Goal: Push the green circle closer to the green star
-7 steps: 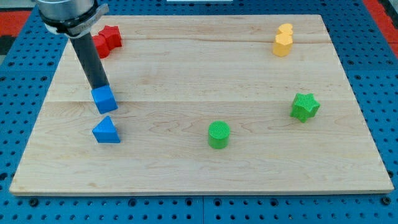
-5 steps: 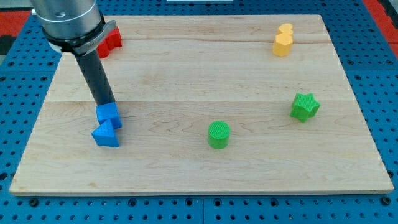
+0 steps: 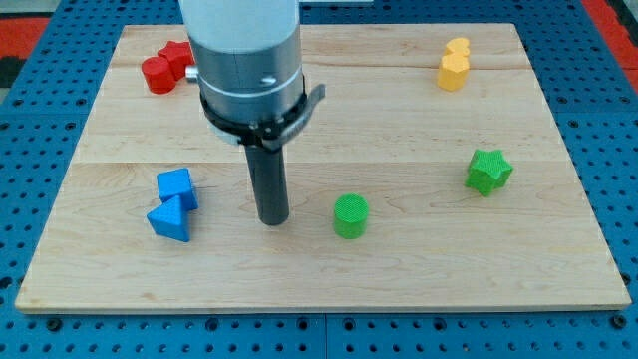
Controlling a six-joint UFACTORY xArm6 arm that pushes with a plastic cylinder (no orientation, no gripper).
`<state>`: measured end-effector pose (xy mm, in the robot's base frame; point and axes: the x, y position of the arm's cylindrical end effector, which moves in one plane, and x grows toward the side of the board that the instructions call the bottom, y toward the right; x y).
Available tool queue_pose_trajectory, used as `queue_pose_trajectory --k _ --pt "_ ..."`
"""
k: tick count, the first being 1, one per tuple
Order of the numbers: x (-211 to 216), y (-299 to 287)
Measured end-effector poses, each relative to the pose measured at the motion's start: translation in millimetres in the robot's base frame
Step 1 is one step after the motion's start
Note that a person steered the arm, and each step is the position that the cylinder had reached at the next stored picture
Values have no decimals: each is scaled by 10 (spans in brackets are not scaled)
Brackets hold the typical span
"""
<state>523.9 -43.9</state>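
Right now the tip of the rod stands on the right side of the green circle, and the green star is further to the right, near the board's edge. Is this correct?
Not quite. In the camera view my tip stands on the view's left of the green circle, apart from it, not on its right. The rest holds: the green star is further to the view's right, near the board's edge.

green circle (image 3: 351, 215) flat near board's bottom middle, green star (image 3: 488, 171) well apart toward the view's right
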Motion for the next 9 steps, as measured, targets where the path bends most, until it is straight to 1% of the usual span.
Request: queue_pose_trajectory --k 3,4,5,7,8,9 --pt "35 1392" --pt "110 1608" --pt "82 1852" --pt "-68 1941" --pt "99 1786" --pt "80 1734"
